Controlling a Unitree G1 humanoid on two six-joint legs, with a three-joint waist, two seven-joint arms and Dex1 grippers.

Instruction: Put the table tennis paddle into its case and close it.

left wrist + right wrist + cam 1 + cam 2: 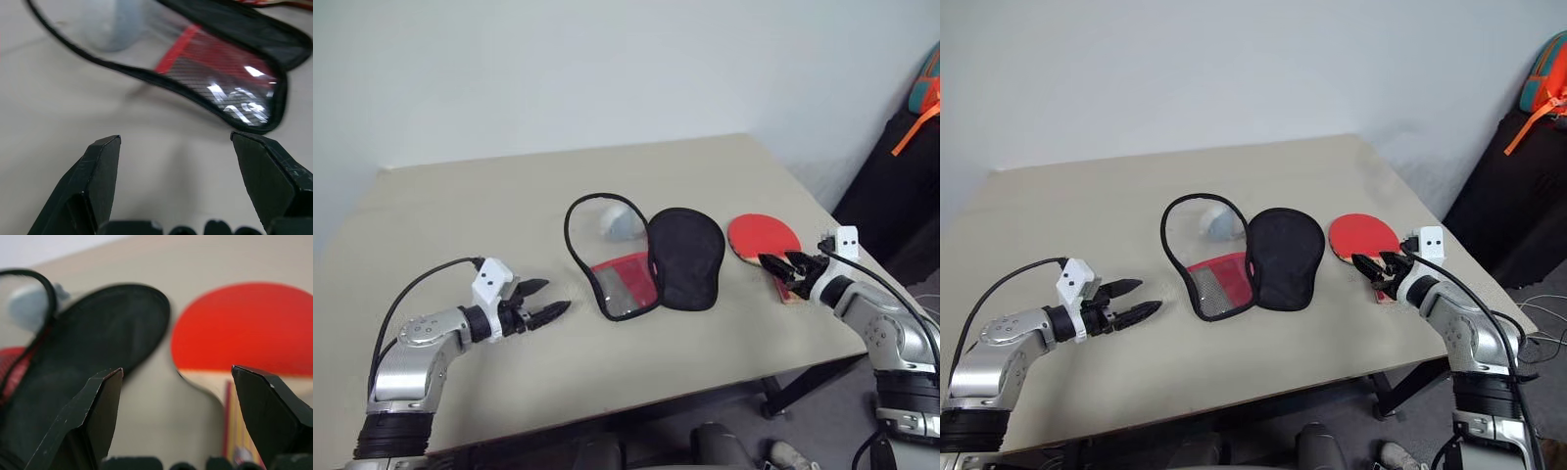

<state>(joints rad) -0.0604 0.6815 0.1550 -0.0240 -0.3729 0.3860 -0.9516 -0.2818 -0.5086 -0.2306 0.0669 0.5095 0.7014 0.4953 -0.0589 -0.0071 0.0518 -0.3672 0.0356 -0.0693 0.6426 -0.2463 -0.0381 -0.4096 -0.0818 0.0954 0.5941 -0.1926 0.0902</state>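
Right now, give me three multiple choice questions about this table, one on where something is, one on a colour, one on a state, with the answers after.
1. Where does the table tennis paddle lie relative to the case?
A. On the robot's right of it
B. Inside it
C. On the robot's left of it

2. What colour is the paddle face turned up?
A. Black
B. Red
C. Blue

3. How is the case?
A. Zipped shut
C. Held in the left gripper
B. Lying open

Answers: 1 A, the paddle rests on the table by the right gripper. 2 B, its round blade shows red. 3 B, the black lining is spread beside the clear window.
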